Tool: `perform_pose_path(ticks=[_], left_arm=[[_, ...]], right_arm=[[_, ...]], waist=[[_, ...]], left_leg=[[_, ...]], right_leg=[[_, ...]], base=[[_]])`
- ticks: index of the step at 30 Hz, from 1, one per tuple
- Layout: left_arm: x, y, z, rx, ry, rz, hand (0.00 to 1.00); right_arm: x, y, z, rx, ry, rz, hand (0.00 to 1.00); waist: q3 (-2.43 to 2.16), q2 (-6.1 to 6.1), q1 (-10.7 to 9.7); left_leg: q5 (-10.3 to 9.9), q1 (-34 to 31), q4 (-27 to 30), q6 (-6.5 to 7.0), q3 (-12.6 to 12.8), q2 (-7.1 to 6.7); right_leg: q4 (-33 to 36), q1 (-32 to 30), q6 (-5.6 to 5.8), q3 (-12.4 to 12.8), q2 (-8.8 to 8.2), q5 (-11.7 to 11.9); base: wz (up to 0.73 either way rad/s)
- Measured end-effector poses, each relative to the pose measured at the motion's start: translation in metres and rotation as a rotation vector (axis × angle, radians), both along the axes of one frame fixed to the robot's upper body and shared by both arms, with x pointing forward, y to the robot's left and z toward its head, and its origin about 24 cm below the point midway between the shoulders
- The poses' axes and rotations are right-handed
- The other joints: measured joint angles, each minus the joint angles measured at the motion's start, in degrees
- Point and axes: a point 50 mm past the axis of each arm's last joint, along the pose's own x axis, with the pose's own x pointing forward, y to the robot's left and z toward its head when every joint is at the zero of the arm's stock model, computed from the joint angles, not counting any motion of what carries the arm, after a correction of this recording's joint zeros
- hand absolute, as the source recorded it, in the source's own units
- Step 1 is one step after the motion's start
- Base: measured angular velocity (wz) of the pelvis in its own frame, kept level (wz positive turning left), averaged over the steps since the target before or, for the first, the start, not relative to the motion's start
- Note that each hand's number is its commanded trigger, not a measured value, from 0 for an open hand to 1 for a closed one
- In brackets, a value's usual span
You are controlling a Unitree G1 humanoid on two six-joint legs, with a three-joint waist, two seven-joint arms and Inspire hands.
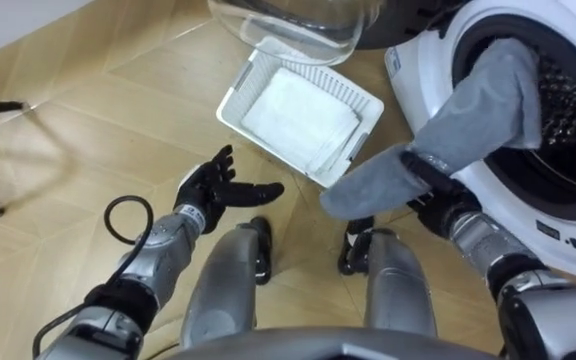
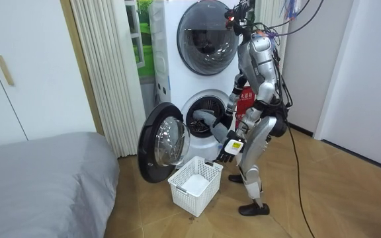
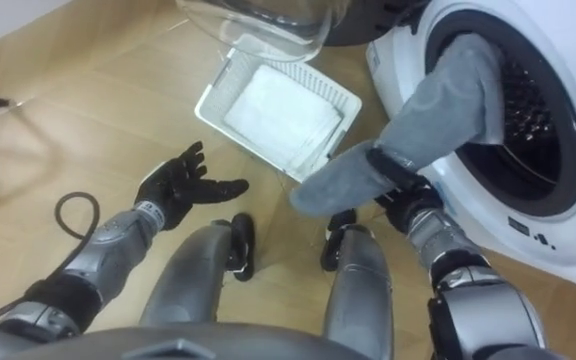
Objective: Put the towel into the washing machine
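In the left eye view, the right hand, at centre right, curls round the grey towel. The towel's top lies inside the washing machine, probably for feeding in. The left hand, fingers spread, is empty at lower left.

In the room view, the door stands wide open at left, and the basket sits below the drum mouth, clear of it.

In the right eye view, the towel's tail hangs outside the rim.

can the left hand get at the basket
Probably yes: the left hand is open and empty, the basket stands empty just ahead. The right hand grips the grey towel.
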Motion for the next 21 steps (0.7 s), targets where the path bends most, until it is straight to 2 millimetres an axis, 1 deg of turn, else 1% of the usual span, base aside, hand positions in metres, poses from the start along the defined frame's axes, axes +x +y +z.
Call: perform_pose_path(ticks=[4,6,9,10,11,15,19,21], left_arm=[[-0.001,-0.005,-0.001,0.016,0.016,-0.018,0.0],[0.001,-0.006,0.0,0.024,0.015,-0.026,0.0],[0.003,-0.008,0.001,0.026,0.007,-0.04,0.0],[0.005,-0.008,0.003,0.028,0.001,-0.041,0.0],[0.007,-0.008,0.004,0.028,-0.006,-0.04,0.0],[0.01,-0.01,0.007,0.027,-0.01,-0.043,0.0],[0.009,-0.005,0.006,0.054,0.004,-0.023,0.0],[0.011,-0.002,0.009,0.062,-0.003,-0.016,0.0]], right_arm=[[0.002,-0.004,0.002,0.015,-0.009,-0.032,1.0],[0.004,-0.007,0.003,0.015,-0.004,-0.044,1.0],[0.006,-0.01,0.006,0.01,-0.003,-0.045,1.0],[0.007,-0.012,0.007,0.015,-0.001,-0.058,1.0],[0.007,-0.014,0.007,0.033,0.003,-0.085,1.0],[0.011,-0.025,0.013,0.094,-0.021,-0.193,1.0],[0.013,-0.033,0.018,0.159,-0.034,-0.302,1.0],[0.017,-0.037,0.022,0.183,-0.04,-0.352,1.0]], waist=[[0.04,-0.06,-0.12],[0.34,-0.34,-0.4],[0.48,-0.52,-0.49],[0.91,-0.82,-0.56],[0.99,-1.02,-0.97],[1.0,-1.1,-1.4],[0.97,-1.48,-1.38],[0.93,-1.75,-1.38]], left_leg=[[0.02,-0.57,0.01,0.0,-0.02,-0.15],[0.03,-0.78,0.09,0.02,-0.02,-0.32],[0.02,-1.68,0.75,0.02,-0.03,-0.33],[0.04,-1.77,0.87,0.06,-0.04,-0.6],[0.08,-2.13,1.0,0.12,-0.01,-0.95],[0.23,-3.46,1.92,0.38,0.04,-1.62],[0.24,-3.79,2.78,0.41,0.32,-1.66],[0.23,-4.33,3.41,0.41,0.37,-1.6]], right_leg=[[0.16,-0.66,-0.02,0.09,-0.1,-0.02],[0.45,-0.97,0.02,0.19,-0.27,-0.17],[0.86,-1.75,0.06,0.2,-0.38,-0.3],[1.29,-1.99,0.01,0.18,-0.72,-0.36],[1.74,-2.55,0.1,0.23,-1.19,-0.64],[2.67,-4.0,0.32,0.48,-1.95,-0.76],[3.54,-4.26,0.4,0.51,-2.23,-0.86],[3.78,-4.74,0.35,0.55,-2.25,-0.94]], base=[[0.0],[0.0],[0.0],[0.07],[0.1],[0.06],[0.01],[0.02]])
